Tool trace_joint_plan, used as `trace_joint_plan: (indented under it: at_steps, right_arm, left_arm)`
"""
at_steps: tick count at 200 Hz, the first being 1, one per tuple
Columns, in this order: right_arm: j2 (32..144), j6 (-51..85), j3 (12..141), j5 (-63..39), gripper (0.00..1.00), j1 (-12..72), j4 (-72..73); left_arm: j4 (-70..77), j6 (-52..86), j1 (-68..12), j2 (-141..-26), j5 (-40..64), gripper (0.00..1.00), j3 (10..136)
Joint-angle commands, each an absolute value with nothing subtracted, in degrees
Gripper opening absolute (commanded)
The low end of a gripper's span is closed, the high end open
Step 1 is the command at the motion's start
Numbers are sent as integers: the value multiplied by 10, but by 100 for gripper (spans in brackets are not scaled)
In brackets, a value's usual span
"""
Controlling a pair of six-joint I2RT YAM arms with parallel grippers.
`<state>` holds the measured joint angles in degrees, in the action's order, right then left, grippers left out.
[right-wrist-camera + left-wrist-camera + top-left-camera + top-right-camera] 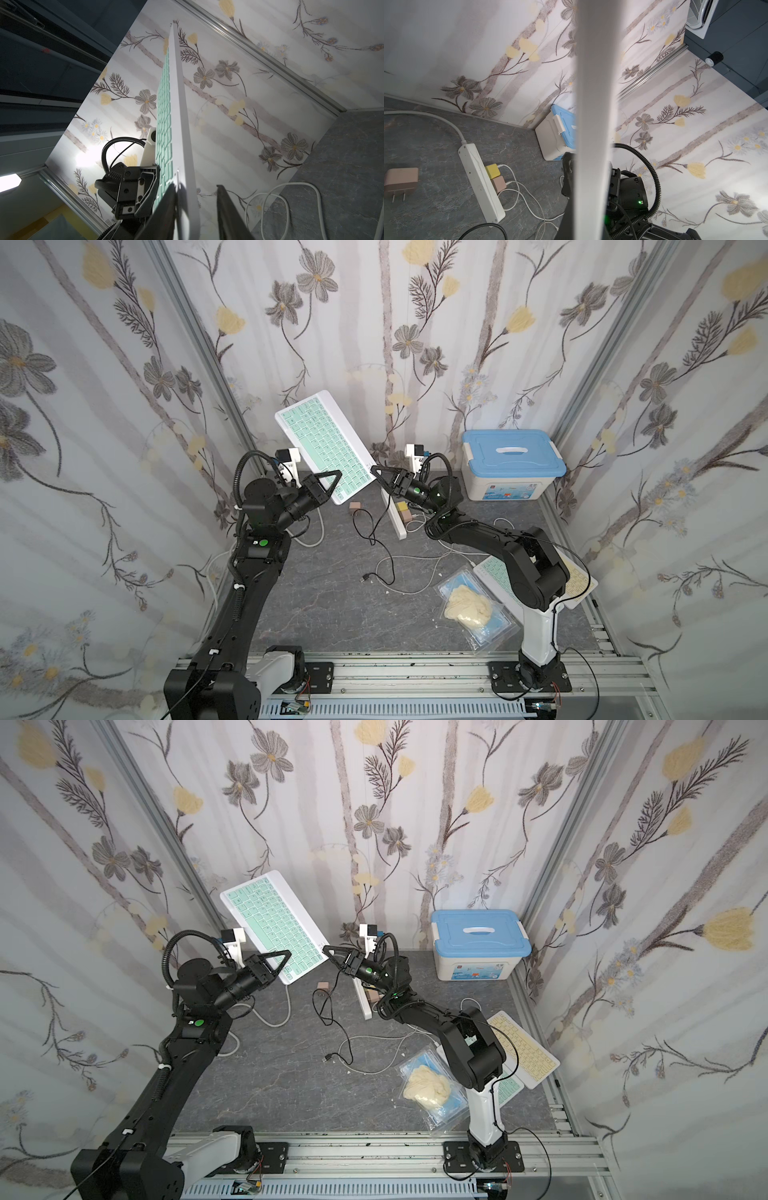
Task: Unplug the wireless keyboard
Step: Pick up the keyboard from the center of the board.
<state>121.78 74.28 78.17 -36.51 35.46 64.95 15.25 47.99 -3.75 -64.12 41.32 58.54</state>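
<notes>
Left fingers (pixel 332 473) are clamping tight on a near corner of the white-framed wireless keyboard with mint-green keys (pixel 322 443), holding it raised clear of the grey marbled desk (pixel 332 614). Right fingers (pixel 166 212) are standing apart, straddling the neighbouring corner and gripping nothing. Only the right wrist view is showing the gap between one of them and the keyboard's white edge.

In both top views the keyboard is tilting keys-up, its long axis running from the held end near the middle up and away toward the back-left corner. A thin black cable with a bare plug end (pixel 365 578) on the desk is running up to the keyboard's corner by the right fingers.

The left wrist view is showing more plainly a long white power strip (pixel 479 180) carrying a yellow adapter (pixel 493 170) and a pink adapter (pixel 499 184).

At the back right a white plastic box with a latched blue lid (pixel 498 489) is sitting closed, hiding its contents. Nearer the front a clear plastic pouch (pixel 498 630) is holding blue sheets, with a cream crumpled lump in or on it.
</notes>
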Motion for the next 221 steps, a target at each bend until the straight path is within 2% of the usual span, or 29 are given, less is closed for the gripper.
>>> trace_joint_plan:
  at_steps: [1,13,31,53,91,105,164,186,221]
  right_arm:
    - [1194,696,753,-404,63,354,618]
    - [1182,680,735,-413,71,352,606]
    - [1168,662,710,-424,78,348,595]
    - [1148,602,699,-437,81,344,531]
    - [1117,419,737,-405,83,349,279]
    - [1106,375,740,-393,83,351,236]
    - [1046,352,705,-444,83,335,242]
    - [1015,360,692,-466,82,315,250]
    - [992,384,698,-511,82,295,274]
  left_arm:
    - [203,471,-37,-644,416,0,606]
    - [202,470,-37,-647,415,0,612]
    - [189,460,-36,-652,417,0,625]
    - [149,432,-30,-654,416,0,646]
    - [87,389,-1,-657,427,0,686]
    - [71,381,18,-658,440,0,702]
    - [-53,318,93,-679,520,0,803]
    - [-46,328,109,-689,566,0,811]
    - [45,386,95,-689,639,0,776]
